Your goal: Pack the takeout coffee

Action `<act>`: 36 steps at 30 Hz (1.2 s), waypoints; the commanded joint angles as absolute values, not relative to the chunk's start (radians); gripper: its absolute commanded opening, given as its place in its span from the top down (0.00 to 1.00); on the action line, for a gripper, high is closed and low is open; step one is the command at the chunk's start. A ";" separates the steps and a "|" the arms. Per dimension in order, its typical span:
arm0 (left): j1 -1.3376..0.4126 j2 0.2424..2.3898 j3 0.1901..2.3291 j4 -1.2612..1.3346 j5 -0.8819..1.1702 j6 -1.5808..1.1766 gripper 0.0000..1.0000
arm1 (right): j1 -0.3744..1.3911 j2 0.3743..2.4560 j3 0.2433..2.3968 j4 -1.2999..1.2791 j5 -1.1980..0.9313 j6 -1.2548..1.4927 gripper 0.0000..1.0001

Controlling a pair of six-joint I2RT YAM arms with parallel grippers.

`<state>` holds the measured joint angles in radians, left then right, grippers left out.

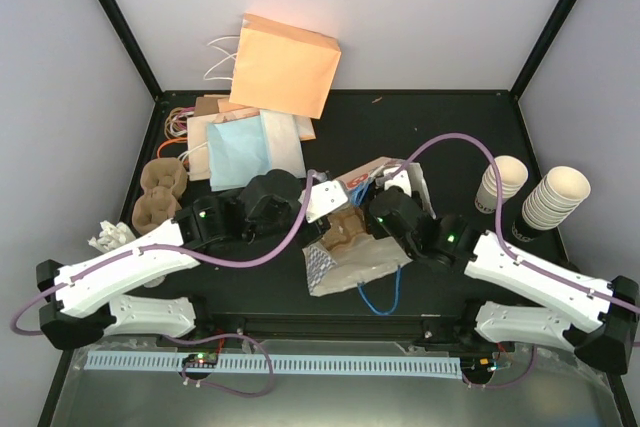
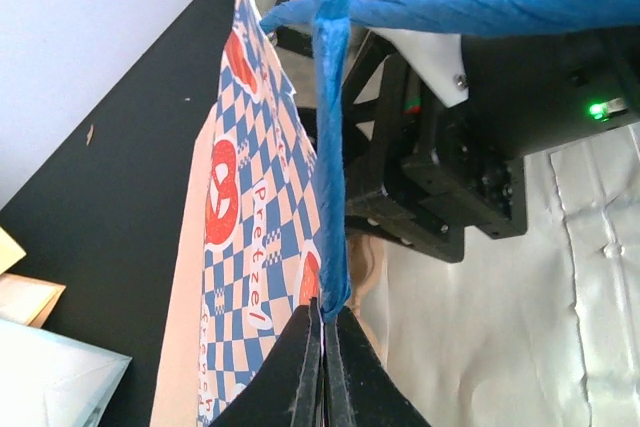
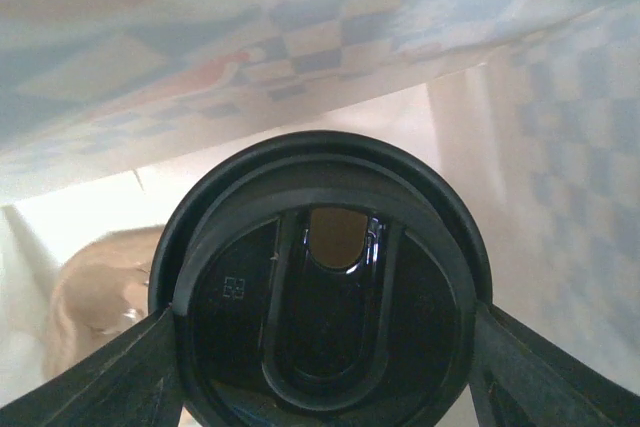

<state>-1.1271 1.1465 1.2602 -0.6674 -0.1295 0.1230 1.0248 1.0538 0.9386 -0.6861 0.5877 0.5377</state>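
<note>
Black table [image 1: 450,127] — right pincer [image 3: 320,372] grips lidded cup [image 3: 320,247] inside bag [image 3: 300,17].

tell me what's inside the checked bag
A black lid between the right gripper's fingers, and a brown tray beside it. The cup under the lid is covered, as is the bag's floor.

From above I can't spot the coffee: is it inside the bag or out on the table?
Inside. The right wrist view shows the black-lidded cup held in the right gripper, blue-checked bag walls around it.
</note>
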 commanded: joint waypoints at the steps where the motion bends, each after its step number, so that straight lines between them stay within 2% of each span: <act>1: -1.129 1.109 1.238 -0.619 -0.033 0.132 0.98 | 1.018 1.077 0.920 -0.585 0.542 0.530 0.51; 6: -1.128 1.099 1.228 -0.605 -0.070 0.109 0.98 | 1.023 1.106 0.877 -0.534 0.524 0.531 0.55; 11: -1.129 1.103 1.226 -0.600 -0.069 0.097 0.98 | 1.087 1.029 0.714 -0.434 0.626 0.525 0.56; 20: -1.130 1.092 1.204 -0.594 -0.055 0.113 0.99 | 1.164 0.882 0.542 -0.338 0.701 0.531 0.54; 25: -1.130 1.092 1.210 -0.600 -0.051 0.117 0.98 | 1.244 0.883 0.516 -0.328 0.775 0.541 0.54; 31: -1.131 1.084 1.198 -0.599 -0.054 0.133 0.98 | 1.421 0.913 0.540 -0.433 0.978 0.648 0.54; 36: -1.135 1.057 1.164 -0.579 0.001 0.166 0.99 | 1.466 0.926 0.560 -0.500 1.052 0.720 0.54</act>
